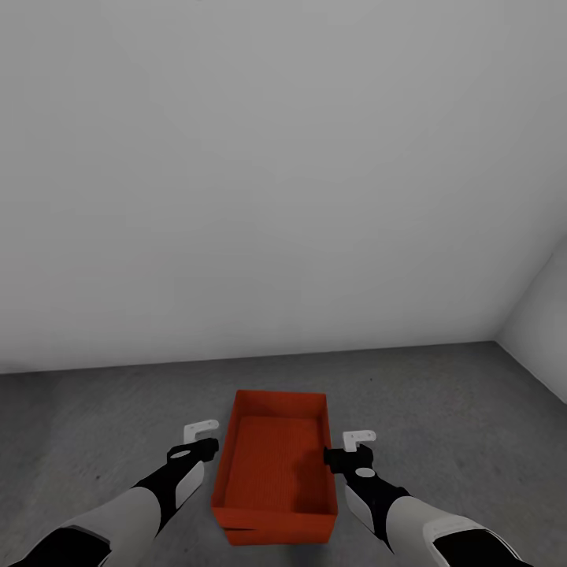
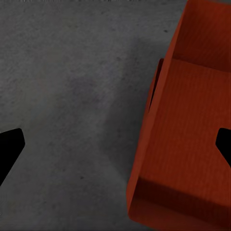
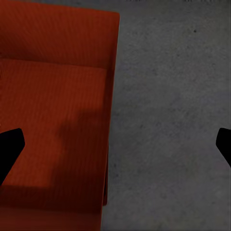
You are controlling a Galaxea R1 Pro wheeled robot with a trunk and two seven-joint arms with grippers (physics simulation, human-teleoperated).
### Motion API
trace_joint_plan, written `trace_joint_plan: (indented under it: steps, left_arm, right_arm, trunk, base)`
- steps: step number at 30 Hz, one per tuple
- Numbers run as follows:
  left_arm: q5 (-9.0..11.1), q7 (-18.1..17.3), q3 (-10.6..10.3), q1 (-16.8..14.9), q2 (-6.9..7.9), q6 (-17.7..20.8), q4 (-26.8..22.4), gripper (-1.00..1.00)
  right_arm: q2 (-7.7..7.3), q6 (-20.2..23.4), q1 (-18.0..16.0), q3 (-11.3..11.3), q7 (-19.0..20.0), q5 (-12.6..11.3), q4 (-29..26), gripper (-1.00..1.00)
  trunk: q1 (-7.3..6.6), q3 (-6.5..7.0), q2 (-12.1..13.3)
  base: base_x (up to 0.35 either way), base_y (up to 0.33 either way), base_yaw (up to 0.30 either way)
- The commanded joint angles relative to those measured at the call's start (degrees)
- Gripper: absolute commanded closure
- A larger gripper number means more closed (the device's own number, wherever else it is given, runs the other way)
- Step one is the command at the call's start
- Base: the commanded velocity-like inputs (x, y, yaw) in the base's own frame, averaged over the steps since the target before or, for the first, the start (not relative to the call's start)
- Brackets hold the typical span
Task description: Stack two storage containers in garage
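- Head view: left gripper (image 1: 201, 438) and right gripper (image 1: 351, 445) are hovering either side of the container (image 1: 276, 472), near its long walls, apparently not touching.
- Both are sitting wide apart, holding nothing; wrist views are showing dark fingertips (image 2: 9, 147) at the frame edges, one tip of each gripper over the bin and the other over bare concrete.
- Container (image 2: 187, 144) is sitting between the two grippers, just inboard of each, upright, lidless, empty.
- A second rim line is showing low on the near corner in the head view and along the side wall in the left wrist view; looks like two bins nested, but can't tell for sure.
- Floor (image 1: 441, 394) beyond the grippers is dark grey concrete, so this is looking like the garage.
- Wall (image 1: 276, 173) is standing plain and pale, further ahead.
- Judgement: placing is looking done, or almost; if one bin, the second is left.
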Motion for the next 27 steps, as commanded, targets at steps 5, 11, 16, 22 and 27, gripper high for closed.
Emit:
trace_joint_plan:
  steps: [5, 11, 16, 22, 27]
  left_arm:
    - [0.5, 0.31, -0.49, -0.03, 0.01, -0.02, -0.03, -1.0]
    - [0.5, 0.31, -0.49, -0.03, 0.01, -0.02, -0.03, -1.0]
    - [0.5, 0.31, -0.49, -0.03, 0.01, -0.02, -0.03, -1.0]
    - [0.5, 0.3, -0.49, -0.03, 0.01, -0.02, -0.03, -1.0]
    - [0.5, 0.3, -0.51, -0.03, 0.0, -0.02, -0.03, -1.0]
  right_arm:
    - [0.01, -0.12, -0.05, 0.41, -0.3, -0.11, 0.07, -1.0]
    - [-0.04, -0.12, -0.05, 0.37, -0.3, -0.09, 0.07, -1.0]
    - [-0.07, -0.1, -0.05, 0.37, -0.3, -0.11, 0.07, -1.0]
    - [-0.12, -0.07, -0.05, 0.37, -0.3, -0.09, 0.07, -1.0]
    - [-0.09, -0.04, -0.05, 0.37, -0.3, -0.09, 0.07, -1.0]
  trunk:
    - [-1.1, 0.85, 1.99]
    - [-2.42, 1.93, 4.39]
    - [-3.52, 2.82, 6.4]
    - [-4.84, 3.9, 8.81]
    - [-5.94, 4.8, 10.81]
  base:
    - [0.0, 0.0, 0.0]
    - [0.0, 0.0, 0.0]
    - [0.0, 0.0, 0.0]
    - [0.0, 0.0, 0.0]
    - [0.0, 0.0, 0.0]
